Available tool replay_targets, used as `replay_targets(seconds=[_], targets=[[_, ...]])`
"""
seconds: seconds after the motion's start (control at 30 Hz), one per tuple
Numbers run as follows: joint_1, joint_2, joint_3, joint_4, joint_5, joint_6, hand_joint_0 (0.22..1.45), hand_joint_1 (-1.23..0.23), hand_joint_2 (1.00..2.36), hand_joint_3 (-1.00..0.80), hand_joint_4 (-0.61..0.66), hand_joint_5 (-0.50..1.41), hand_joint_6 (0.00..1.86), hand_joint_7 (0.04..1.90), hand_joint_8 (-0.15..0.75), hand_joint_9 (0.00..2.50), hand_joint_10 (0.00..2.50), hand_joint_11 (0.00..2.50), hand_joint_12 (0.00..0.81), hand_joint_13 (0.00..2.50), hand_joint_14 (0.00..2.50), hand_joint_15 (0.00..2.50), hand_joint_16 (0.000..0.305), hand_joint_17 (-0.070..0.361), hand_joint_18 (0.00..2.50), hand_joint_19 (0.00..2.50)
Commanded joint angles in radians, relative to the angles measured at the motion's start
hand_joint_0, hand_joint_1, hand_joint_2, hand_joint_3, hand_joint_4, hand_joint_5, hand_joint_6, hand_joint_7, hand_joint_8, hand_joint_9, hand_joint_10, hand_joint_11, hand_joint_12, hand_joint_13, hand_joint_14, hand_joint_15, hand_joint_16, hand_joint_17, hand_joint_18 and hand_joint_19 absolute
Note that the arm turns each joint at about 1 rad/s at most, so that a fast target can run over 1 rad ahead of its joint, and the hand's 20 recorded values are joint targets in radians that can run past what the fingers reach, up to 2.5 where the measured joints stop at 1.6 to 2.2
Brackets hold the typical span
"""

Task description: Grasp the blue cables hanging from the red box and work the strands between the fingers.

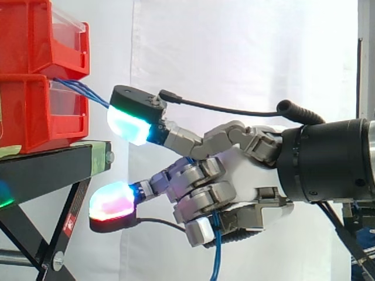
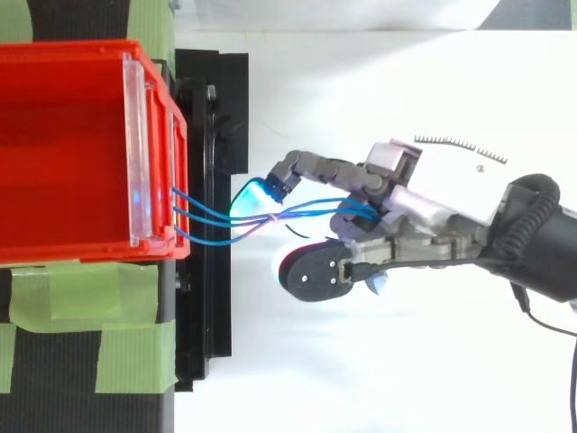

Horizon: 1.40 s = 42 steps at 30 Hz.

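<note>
1. Hand (image 1: 234, 170): mostly closed, its lower fingers curled round the blue cables (image 2: 212, 216), the others reaching left with glowing pads (image 1: 129, 126).
2. The cables run from the red bin's (image 2: 63, 144) front, at left, rightward into the curl. Their tails hang below the hand.
3. Best worked, I judge, with small rolling finger moves and little pull, so the bin stays on the black stand (image 1: 47, 167).

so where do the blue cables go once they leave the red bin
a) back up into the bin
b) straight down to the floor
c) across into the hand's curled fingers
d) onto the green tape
c: the blue cables stretch from the front of the red bin across to the hand, pass through its curled fingers and hang out below it.
</note>
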Motion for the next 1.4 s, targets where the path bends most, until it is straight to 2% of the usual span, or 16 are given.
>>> replay_targets(seconds=[0.0,0.13,0.2,0.23,0.3,0.53,1.37], targets=[[0.001,0.010,0.000,-0.041,0.005,0.078,0.78,-0.59,1.00,-1.00,0.30,0.04,0.00,1.24,0.495,1.55,2.50,2.50,0.640,1.86,2.50,1.70,0.217,0.163,2.34,0.76],[0.001,0.008,0.000,-0.043,-0.001,0.099,0.78,-0.59,1.00,-1.00,0.30,0.04,0.00,1.23,0.493,1.55,2.50,2.50,0.639,1.86,2.50,1.70,0.217,0.163,2.34,0.76],[0.004,0.008,0.000,-0.043,-0.002,0.090,0.77,-0.59,1.00,-1.00,0.30,0.04,0.00,1.24,0.495,1.55,2.50,2.50,0.639,1.86,2.50,1.70,0.217,0.163,2.34,0.76],[0.007,0.010,0.000,-0.043,-0.004,0.049,0.78,-0.59,1.00,-1.00,0.30,0.04,0.00,1.24,0.495,1.55,2.50,2.50,0.639,1.86,2.50,1.70,0.217,0.163,2.34,0.76],[0.007,0.008,0.000,-0.043,-0.005,0.042,0.78,-0.59,1.00,-1.00,0.30,0.04,0.00,1.24,0.495,1.55,2.50,2.50,0.639,1.86,2.50,1.70,0.219,0.164,2.35,0.73],[0.007,0.010,0.000,-0.044,0.002,0.059,0.77,-0.59,1.00,-1.00,0.30,0.05,0.00,1.24,0.495,1.55,2.50,2.50,0.637,1.86,2.50,1.69,0.220,0.165,2.34,0.75],[0.007,0.008,0.000,-0.044,-0.002,0.052,0.77,-0.59,1.00,-1.00,0.31,0.05,0.00,1.23,0.499,1.55,2.50,2.50,0.637,1.86,2.50,1.70,0.217,0.162,2.35,0.74]])
